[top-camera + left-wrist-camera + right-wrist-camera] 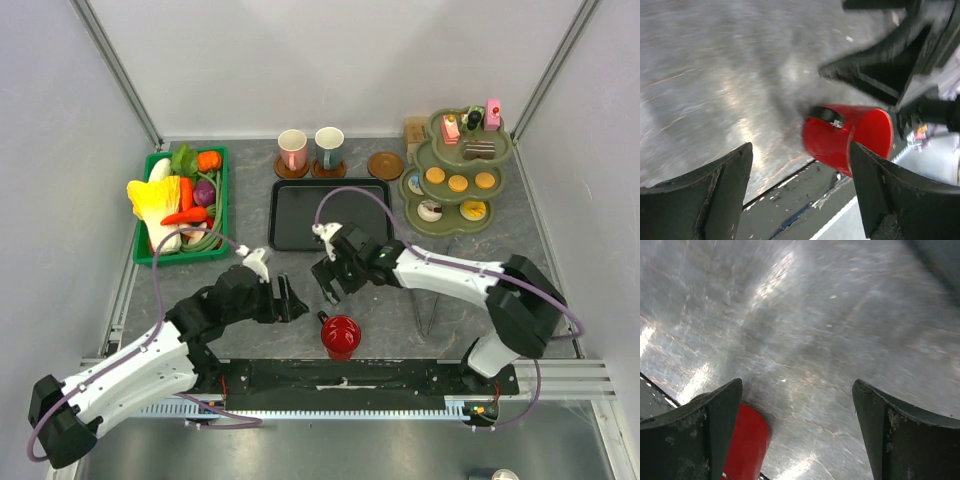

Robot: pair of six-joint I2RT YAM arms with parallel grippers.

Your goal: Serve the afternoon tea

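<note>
A red mug [340, 335] stands upright near the table's front edge, between the two arms. My left gripper [293, 301] is open just left of it; in the left wrist view the red mug [847, 137] lies beyond the open gripper [801, 150], near the right finger and not held. My right gripper [328, 288] hovers open just behind the mug; in its own view the open gripper [797, 385] frames bare table, with the red mug [747, 445] partly hidden by the left finger. A pink mug [292, 149] and a blue-grey mug [329, 147] sit on coasters at the back.
A black tray [330, 213] lies mid-table, an empty brown coaster [385, 165] behind it. A green tiered stand [418, 185] with small cakes and biscuits is at the back right. A green basket [145, 250] of toy vegetables is at the left. Thin metal tongs [428, 310] lie under the right arm.
</note>
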